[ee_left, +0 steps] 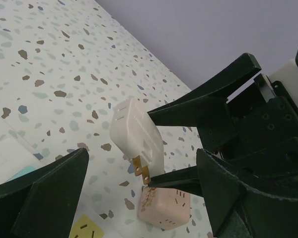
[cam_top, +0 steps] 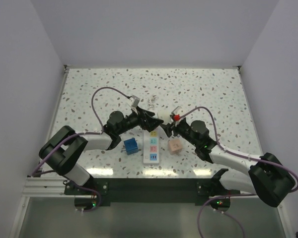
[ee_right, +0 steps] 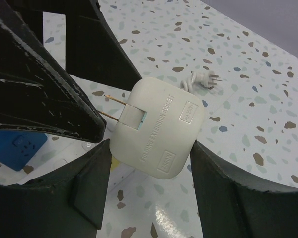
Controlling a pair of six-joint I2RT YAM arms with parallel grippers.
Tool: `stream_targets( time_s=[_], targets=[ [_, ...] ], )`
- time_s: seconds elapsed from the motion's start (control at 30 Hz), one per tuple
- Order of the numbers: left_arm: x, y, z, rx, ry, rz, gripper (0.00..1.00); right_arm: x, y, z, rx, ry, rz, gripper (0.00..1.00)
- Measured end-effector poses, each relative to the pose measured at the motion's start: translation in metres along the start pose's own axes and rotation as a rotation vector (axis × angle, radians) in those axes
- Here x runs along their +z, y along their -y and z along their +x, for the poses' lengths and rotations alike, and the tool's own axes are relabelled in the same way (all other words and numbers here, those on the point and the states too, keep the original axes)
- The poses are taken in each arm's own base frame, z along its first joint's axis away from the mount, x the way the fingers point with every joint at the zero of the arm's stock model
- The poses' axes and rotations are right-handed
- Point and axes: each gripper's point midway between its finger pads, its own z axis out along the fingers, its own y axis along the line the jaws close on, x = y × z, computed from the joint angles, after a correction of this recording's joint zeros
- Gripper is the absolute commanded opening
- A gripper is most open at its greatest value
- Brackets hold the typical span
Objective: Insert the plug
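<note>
1. Power strip (cam_top: 151,146): white, with coloured outlet panels. It lies lengthwise on the speckled table (cam_top: 213,89), its near end close to the table's near edge, between the two arm bases.
2. Blue cube adapter (cam_top: 131,146) sits just beside the strip on the left-arm side. Beige cube adapter (cam_top: 175,146) sits just beside it on the right-arm side. Both rest on the table.
3. Over the strip's far end the two pincers meet. The right pincer (ee_right: 151,148) is clamped on the white plug (ee_right: 159,130), one finger on each side edge.
4. The plug is held up in the air above the strip's far end, in no outlet. Its two brass prongs stick out toward the left arm's black fingers. Moulded lettering on its face reads "FOLDING EXTENSION SOCKET".
5. Left pincer (ee_left: 141,163): spread wide, one finger to each side of the plug. In the left wrist view neither finger touches the plug.
6. Beyond the strip's far end, a white corded plug (ee_right: 201,79) lies flat on the table, apart from both pincers.
</note>
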Motion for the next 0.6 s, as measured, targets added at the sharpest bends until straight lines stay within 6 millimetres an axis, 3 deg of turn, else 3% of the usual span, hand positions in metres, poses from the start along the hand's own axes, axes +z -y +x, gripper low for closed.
stream_targets(
  time_s=[0.17,0.27,0.4,0.6],
  targets=[
    [0.005,0.001,0.005,-0.030,-0.004,0.022,0.85,-0.005,-0.004,-0.005,-0.005,0.029,-0.023,0.31],
    [0.006,0.005,0.006,-0.042,0.000,0.048,0.73,-0.005,-0.006,-0.005,-0.006,0.032,-0.032,0.31],
    [0.011,0.013,0.004,-0.054,0.003,0.102,0.49,-0.005,-0.009,-0.007,-0.007,0.040,-0.048,0.31],
    [0.014,0.018,0.008,-0.081,-0.009,0.150,0.47,-0.006,-0.009,-0.004,-0.008,0.037,-0.048,0.32]
  ],
)
